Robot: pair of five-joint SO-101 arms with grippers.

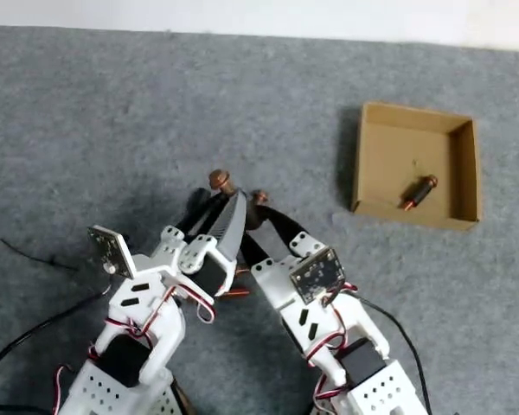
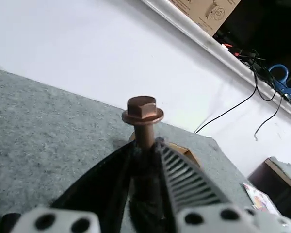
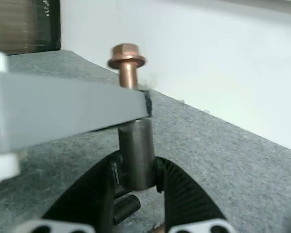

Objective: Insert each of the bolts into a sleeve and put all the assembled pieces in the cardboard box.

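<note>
As the copper-coloured metal bolt (image 2: 142, 112) with a flanged hex head is clamped by its shank in the left gripper (image 2: 145, 146), only the head and upper shank protrude beyond the fingertips. It is held off the grey felt table (image 1: 112, 112), near the middle. The dark grey cylindrical metal sleeve (image 3: 136, 148) lies directly beyond the shank end, gripped tightly in the right gripper (image 3: 136, 172). Both long axes appear nearly collinear. A left finger (image 3: 68, 116) hides whether the tip has entered. Insertion likely requires a straight axial push. The brown cardboard box (image 1: 376, 130), nearer the right arm and well apart, contains one assembled piece (image 1: 419, 192).
</note>
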